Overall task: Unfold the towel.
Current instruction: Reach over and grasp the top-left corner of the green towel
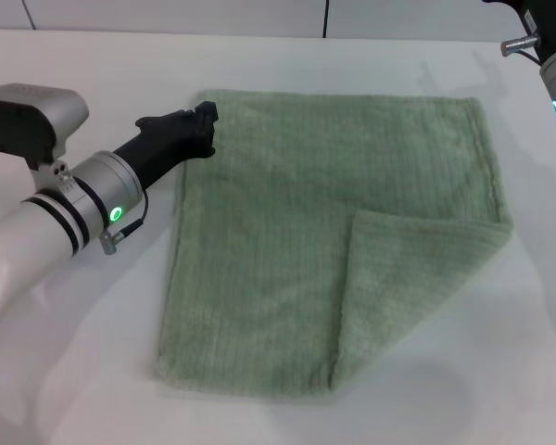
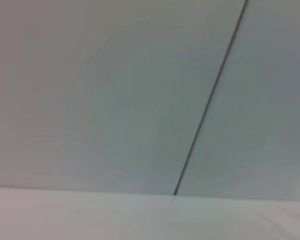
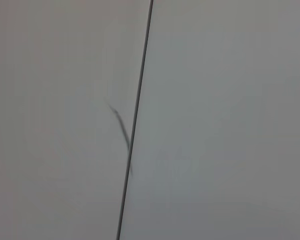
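Lying flat at centre of white table (image 1: pixel 93 371): towel (image 1: pixel 278 241), pale sage green, ribbed, hemmed. Mostly spread; one flap at 4 to 5 o'clock folded back over the body, its free corner pointing toward centre, fold edge running from the 3 o'clock hem down to the 6 o'clock hem.

Left gripper (image 1: pixel 207 123): black, low over the table at 10 o'clock, tip hovering above the far-left corner of the cloth. Finger spread: cannot tell; tips overlap the fabric edge. Not pinning that corner as an anchor.

Right gripper: only part of the arm visible at 1 o'clock, well apart from the cloth; fingers out of sight, likely parked.

Judged step: opening the last folded flap. Done well by taking the flap's free corner alone, top layer only, lifting slightly, then drawing outward toward 4 o'clock until flat, with the opposite corner held down against dragging.

Surroundings: bare tabletop, wall panels with a dark seam at 12 o'clock, both wrist views showing only these. Nothing blocking the flap. Risks: pinching both layers, sliding the whole cloth.
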### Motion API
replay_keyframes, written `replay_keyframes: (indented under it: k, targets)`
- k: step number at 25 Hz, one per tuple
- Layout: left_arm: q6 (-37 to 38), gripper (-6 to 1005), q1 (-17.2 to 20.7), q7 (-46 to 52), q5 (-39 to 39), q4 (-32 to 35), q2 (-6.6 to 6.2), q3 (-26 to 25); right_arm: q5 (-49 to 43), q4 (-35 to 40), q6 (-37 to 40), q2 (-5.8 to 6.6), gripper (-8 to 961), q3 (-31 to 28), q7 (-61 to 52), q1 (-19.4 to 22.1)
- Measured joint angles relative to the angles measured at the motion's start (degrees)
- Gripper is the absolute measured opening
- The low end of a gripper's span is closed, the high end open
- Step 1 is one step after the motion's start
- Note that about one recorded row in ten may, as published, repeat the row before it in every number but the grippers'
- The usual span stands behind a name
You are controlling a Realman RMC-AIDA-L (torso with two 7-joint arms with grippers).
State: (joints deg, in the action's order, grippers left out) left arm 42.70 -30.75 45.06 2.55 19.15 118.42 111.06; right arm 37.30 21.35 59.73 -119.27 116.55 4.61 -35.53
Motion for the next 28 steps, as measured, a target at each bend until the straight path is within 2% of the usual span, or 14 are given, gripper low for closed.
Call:
replay_keyframes:
  k: [11, 28]
  targets:
    - [-7.04, 3, -2.00, 0.03, 0.09, 0.69, 0.30, 3.81, 0.00, 0.08, -1.62, 0.00, 818, 0.04, -0.05, -0.80]
    - [-8.60, 4, -2.45, -0.20, 0.88, 0.96, 0.41, 3.98, 0.30, 0.82, -5.42, 0.08, 819, -0.30, -0.05, -2.87]
